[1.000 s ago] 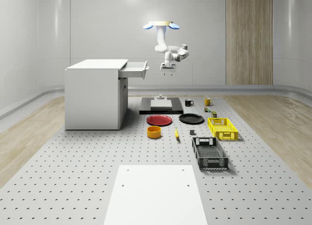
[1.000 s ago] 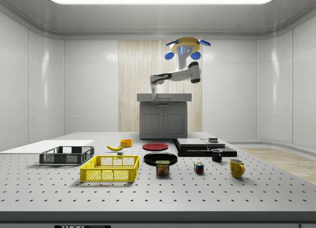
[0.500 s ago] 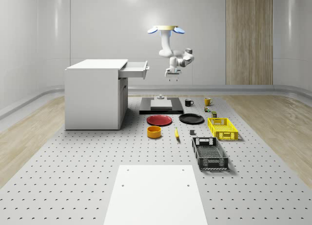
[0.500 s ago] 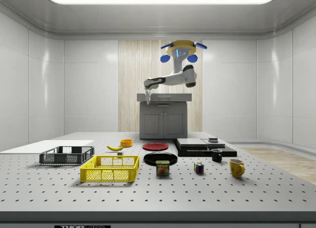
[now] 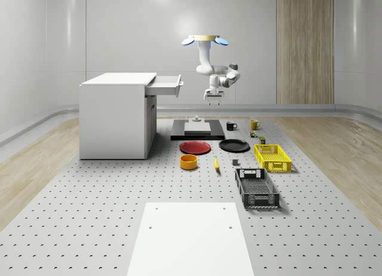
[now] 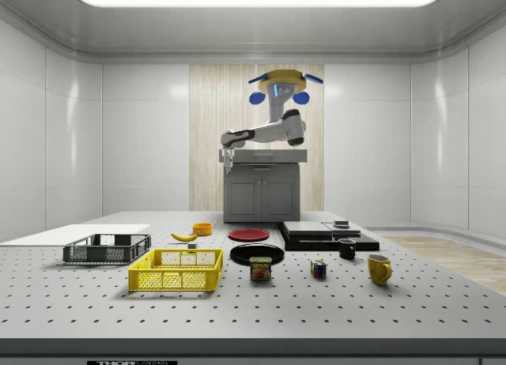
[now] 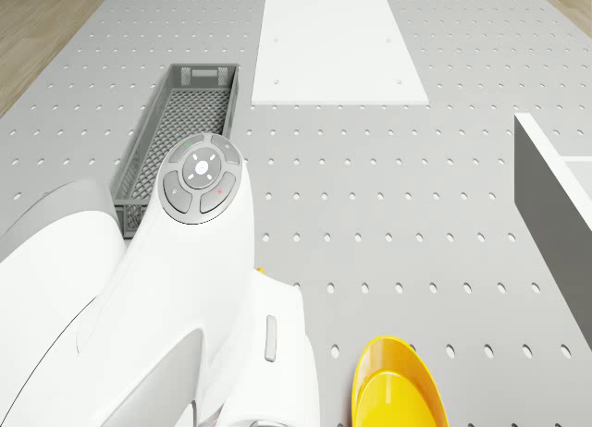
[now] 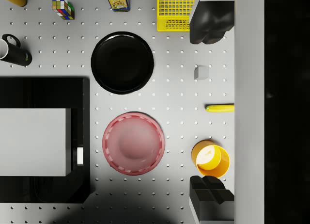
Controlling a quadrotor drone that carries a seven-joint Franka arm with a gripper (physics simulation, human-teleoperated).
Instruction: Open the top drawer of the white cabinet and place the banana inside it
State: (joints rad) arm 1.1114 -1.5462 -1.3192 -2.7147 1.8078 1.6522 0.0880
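The white cabinet (image 5: pixel 116 116) stands at the whole-scene view's left with its top drawer (image 5: pixel 165 85) pulled out. The yellow banana (image 5: pixel 216 163) lies on the perforated floor beside the orange bowl (image 5: pixel 188 162); the side view has the banana (image 6: pixel 184 236) too. The drone (image 5: pixel 205 40) hovers high, off the drawer's open end. Its arm bends down, and the gripper (image 5: pixel 213 97) points at the floor, open and holding nothing. In the wrist view the gripper (image 8: pixel 208 109) looks down from far above, with the banana (image 8: pixel 219 108) between the spread fingers (image 8: pixel 209 25).
A red plate (image 8: pixel 133 143) and a black plate (image 8: pixel 122 62) lie under the gripper. A black platform (image 5: pixel 197 128), a yellow basket (image 5: pixel 272 157), a dark crate (image 5: pixel 256 187), mugs, a can and a cube sit around. A white board (image 5: pixel 190 237) lies in front.
The drone and arm have drifted to the whole-scene view's right, away from the open drawer. The gripper has come lower and now points more straight down.
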